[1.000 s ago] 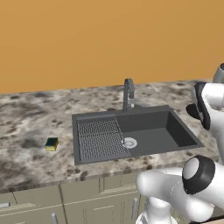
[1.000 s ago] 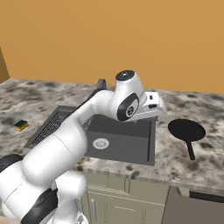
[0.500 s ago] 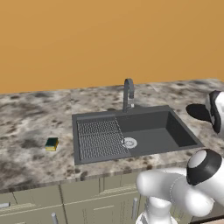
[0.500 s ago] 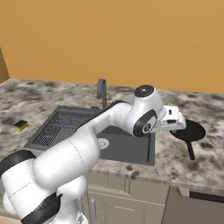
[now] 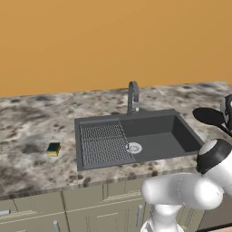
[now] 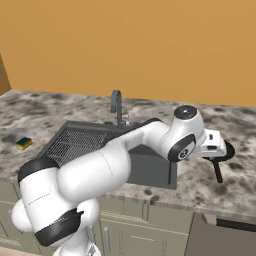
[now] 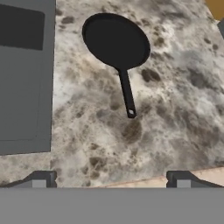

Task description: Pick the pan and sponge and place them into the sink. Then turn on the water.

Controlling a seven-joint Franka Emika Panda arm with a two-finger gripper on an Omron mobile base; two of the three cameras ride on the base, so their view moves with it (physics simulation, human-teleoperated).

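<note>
The black pan (image 7: 116,40) lies on the marble counter right of the sink (image 7: 22,87), its short handle (image 7: 127,94) pointing toward the counter's front edge. My gripper (image 7: 111,180) hovers above the counter in front of the handle's end, open, with nothing between its fingertips (image 7: 41,179). From the right base view, my hand covers part of the pan (image 6: 229,149). The green-and-yellow sponge (image 5: 53,149) sits on the counter left of the sink (image 5: 186,136), far from the gripper. The faucet (image 5: 132,97) stands behind the sink, no water running.
The sink's ribbed drainboard (image 5: 103,142) is on the left and the deeper basin with the silver drain (image 5: 134,147) on the right. An orange wall runs behind the counter. Cabinet fronts (image 5: 90,208) lie below the counter edge.
The arm has swung right, from over the sink basin to above the pan's side of the counter. Pan and sponge have not moved.
</note>
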